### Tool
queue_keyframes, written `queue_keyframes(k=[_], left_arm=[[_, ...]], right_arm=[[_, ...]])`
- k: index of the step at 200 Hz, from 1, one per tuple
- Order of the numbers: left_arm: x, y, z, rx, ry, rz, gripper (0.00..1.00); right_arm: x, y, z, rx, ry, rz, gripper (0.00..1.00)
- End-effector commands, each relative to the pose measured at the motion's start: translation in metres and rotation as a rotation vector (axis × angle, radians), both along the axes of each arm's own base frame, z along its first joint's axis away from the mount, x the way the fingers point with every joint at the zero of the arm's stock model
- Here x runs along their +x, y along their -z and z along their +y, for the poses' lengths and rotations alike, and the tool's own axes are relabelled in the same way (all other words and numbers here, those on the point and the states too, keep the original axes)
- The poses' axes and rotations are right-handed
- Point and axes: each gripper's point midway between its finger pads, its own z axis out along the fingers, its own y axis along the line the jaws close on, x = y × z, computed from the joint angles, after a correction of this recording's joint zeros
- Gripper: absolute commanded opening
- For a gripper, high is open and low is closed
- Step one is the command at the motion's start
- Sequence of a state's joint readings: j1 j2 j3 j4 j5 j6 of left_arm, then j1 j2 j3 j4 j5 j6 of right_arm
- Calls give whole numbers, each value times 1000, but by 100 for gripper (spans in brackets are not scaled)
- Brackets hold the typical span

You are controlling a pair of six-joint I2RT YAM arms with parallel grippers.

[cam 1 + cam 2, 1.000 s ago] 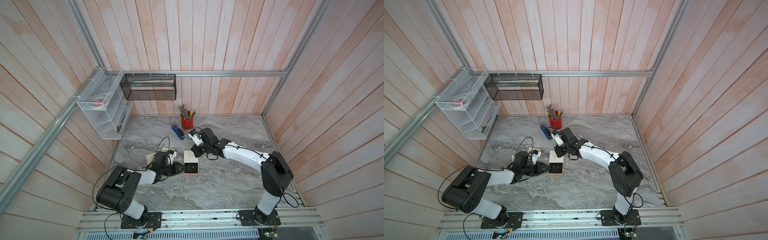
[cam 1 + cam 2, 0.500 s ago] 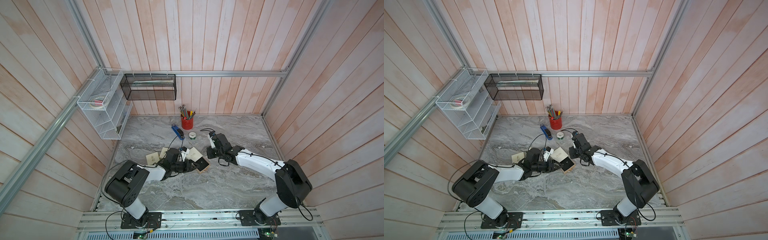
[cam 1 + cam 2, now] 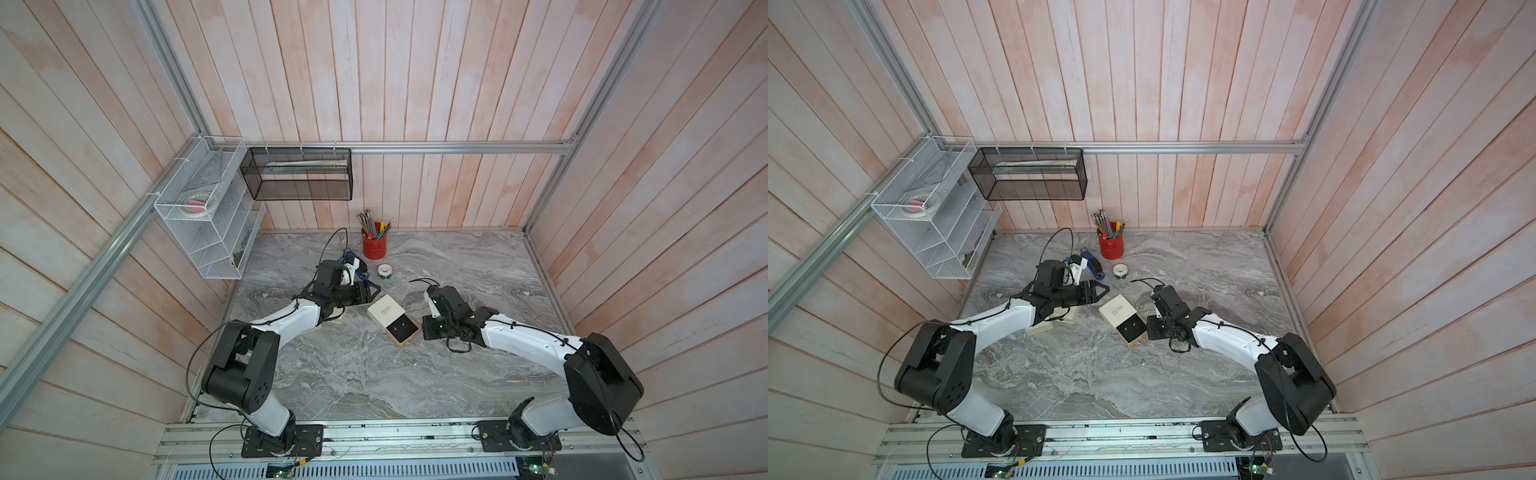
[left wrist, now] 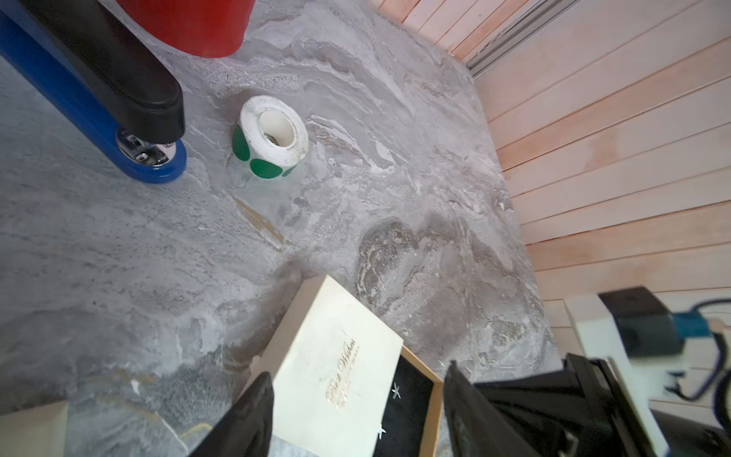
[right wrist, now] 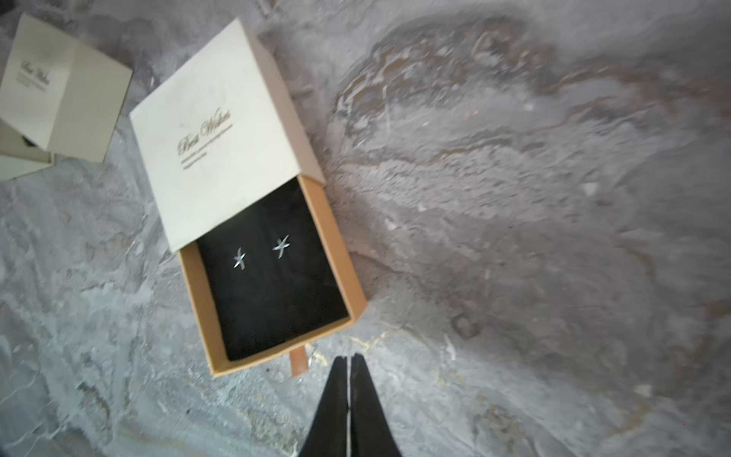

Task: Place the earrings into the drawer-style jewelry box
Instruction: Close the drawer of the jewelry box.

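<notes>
Well, the earrings (image 5: 281, 245) already lie in the drawer (image 5: 336, 253) of the jewelry box (image 3: 392, 319), two small silver stars on a black, velvety pad (image 5: 277, 292). The drawer is brown card with a short brown pull tab (image 5: 298, 362). It stands about half out of its cream sleeve (image 5: 213, 130), which is matte paper with gold script. The box sits slantwise on the table (image 5: 514, 237), a smooth top with a grey marble pattern.

The right hand (image 5: 348, 362) is closed on nothing, its tapered black fingertips pressed together just beside the tab and apart from it. The left hand (image 3: 371, 289) is spread open near the sleeve's far end and grips nothing. Whether it touches the sleeve I cannot tell.

What remains, I judge, is sliding the drawer home. The danger is a light card box on that slick top. With nothing bracing the sleeve, a push on the drawer front would likely shove or swivel the whole box instead of closing it. An off-centre push could cock the drawer and jam it. A jolt might also shake the earrings, since it is unclear whether they are pinned into the pad.
</notes>
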State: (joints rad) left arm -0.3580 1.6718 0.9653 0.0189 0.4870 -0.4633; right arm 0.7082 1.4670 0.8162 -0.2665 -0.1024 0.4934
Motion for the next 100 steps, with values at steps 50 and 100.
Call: queue_keyframes(k=[50,100], left_arm=[[26,49,-10,109,86,99,74],[14,56,-30,51,176,129,73]], right_arm=[[-28,34,14,-18,-76,137,9],[-19,40,17,-24,-61,131,9]])
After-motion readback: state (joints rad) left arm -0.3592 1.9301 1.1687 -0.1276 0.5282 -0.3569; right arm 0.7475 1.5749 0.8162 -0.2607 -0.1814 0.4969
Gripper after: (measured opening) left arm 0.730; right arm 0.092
